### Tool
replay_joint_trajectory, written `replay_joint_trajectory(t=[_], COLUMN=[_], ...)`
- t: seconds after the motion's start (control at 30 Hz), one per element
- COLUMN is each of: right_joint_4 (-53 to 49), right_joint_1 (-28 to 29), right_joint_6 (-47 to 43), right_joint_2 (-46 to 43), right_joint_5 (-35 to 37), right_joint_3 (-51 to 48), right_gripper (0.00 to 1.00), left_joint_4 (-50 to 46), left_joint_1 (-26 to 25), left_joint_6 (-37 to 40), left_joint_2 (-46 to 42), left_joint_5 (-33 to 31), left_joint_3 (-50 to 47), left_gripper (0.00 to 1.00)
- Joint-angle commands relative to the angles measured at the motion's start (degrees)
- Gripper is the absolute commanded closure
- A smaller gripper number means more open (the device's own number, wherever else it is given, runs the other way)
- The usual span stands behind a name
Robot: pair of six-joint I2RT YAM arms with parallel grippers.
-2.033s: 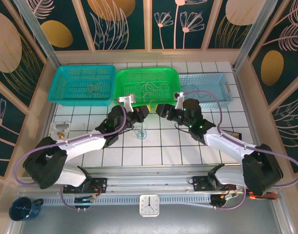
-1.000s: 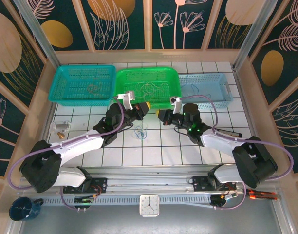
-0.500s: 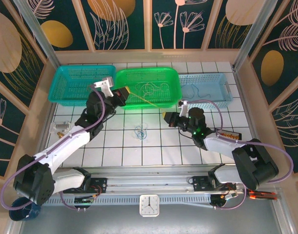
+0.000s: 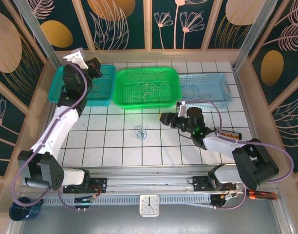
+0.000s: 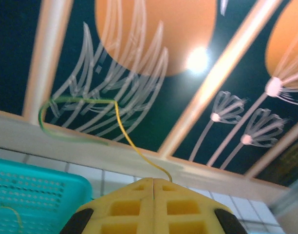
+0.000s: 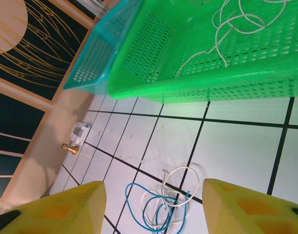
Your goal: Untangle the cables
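Cables (image 4: 140, 132), blue and white, lie tangled in the middle of the table (image 4: 115, 156), near my right gripper (image 4: 164, 118), its fingers spread apart. Along the far edge, white cables (image 4: 149, 88) rest in the green basket (image 4: 139, 104). Over the teal basket (image 4: 81, 101) at the far-left corner, my left gripper (image 4: 93, 66) is clamped on a yellow-green cable (image 5: 119, 117).

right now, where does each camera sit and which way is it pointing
Top external: above and behind the bases, looking down at the tiled table; both arms show, left claw over the teal basket, right claw low.
Left wrist: on the left arm, facing the back wall; its shut claw pinches a yellowish wire.
Right wrist: low, facing the green basket; open claw frames the blue-and-white tangle.
Shared: top external and right wrist both show that tangle and green basket.
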Motion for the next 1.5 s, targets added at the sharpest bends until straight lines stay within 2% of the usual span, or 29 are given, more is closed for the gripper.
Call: replay_joint_trajectory(t=[0.0,0.23,0.43,0.77,0.83,0.87,0.97,1.07,1.2,1.33,1.47], right_joint_4=[-2.36,-8.17,-11.00,-14.10,-14.39,-14.48,-14.48,-14.14,-14.57,-15.53,-15.32], right_joint_1=[1.16,2.12,2.13,2.57,2.57,2.63,2.83,3.05,3.72,4.74,5.31], right_joint_6=[-0.18,-1.78,-2.15,-2.68,-2.75,-2.86,-2.77,-2.72,-3.10,-3.91,-4.25], right_joint_2=[-0.56,-2.30,-4.32,-6.93,-7.32,-7.54,-7.59,-7.63,-7.03,-5.68,-3.87], right_joint_5=[0.62,2.19,3.27,4.66,4.83,4.85,5.02,5.20,5.77,6.80,6.83], right_joint_3=[2.55,4.43,4.46,4.37,4.26,4.19,3.97,3.72,4.00,4.87,5.75], right_gripper=[0.45,0.45,0.45,0.45,0.45,0.45,0.45,0.45,0.45,0.45,0.45], left_joint_4=[-3.57,-3.46,-1.38,-1.14,-2.26,-2.98,-4.33,-4.44,-4.27,-2.28,0.22], left_joint_1=[3.11,7.88,10.36,12.60,12.67,12.71,12.68,12.64,12.68,12.66,11.41], left_joint_6=[4.07,4.80,5.06,5.49,5.57,5.81,5.78,5.35,4.77,1.92,-1.14], left_joint_2=[2.90,8.94,13.71,23.54,24.47,25.00,25.39,24.63,22.71,18.23,12.04], left_joint_5=[-2.78,-4.55,-5.67,-2.71,-1.65,-0.91,-0.23,0.34,3.15,9.99,14.46], left_joint_3=[3.17,4.85,2.07,4.17,5.97,7.00,8.95,9.24,7.97,3.91,-2.19], left_gripper=[1.00,1.00,1.00,1.00,0.92,0.84,0.49,0.29,0.16,0.02,0.01])
